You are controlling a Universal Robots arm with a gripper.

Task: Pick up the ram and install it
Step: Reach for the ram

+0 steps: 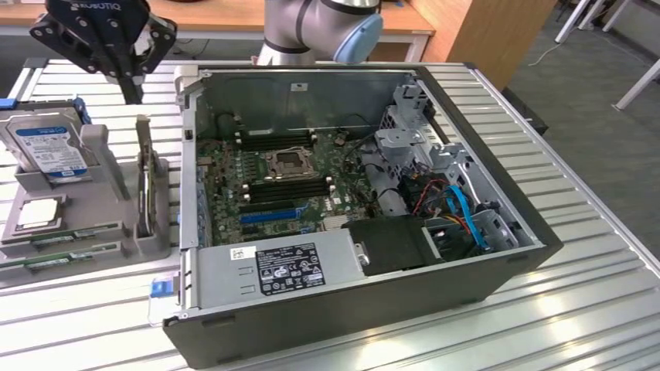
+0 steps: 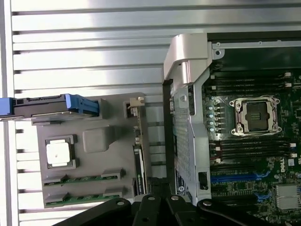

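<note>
Green ram (image 1: 73, 233) lengthwise across exterior view

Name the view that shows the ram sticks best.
Wrist view: it looks straight down on both ram sticks in the gray tray. The exterior view shows the sticks obliquely at its left edge.

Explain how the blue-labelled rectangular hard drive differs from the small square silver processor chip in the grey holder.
The hard drive stands on edge; the processor chip lies flat. The hard drive is far larger than the processor chip. The hard drive carries a blue label; the processor chip is bare silver. Both sit in the grey holder.
</note>
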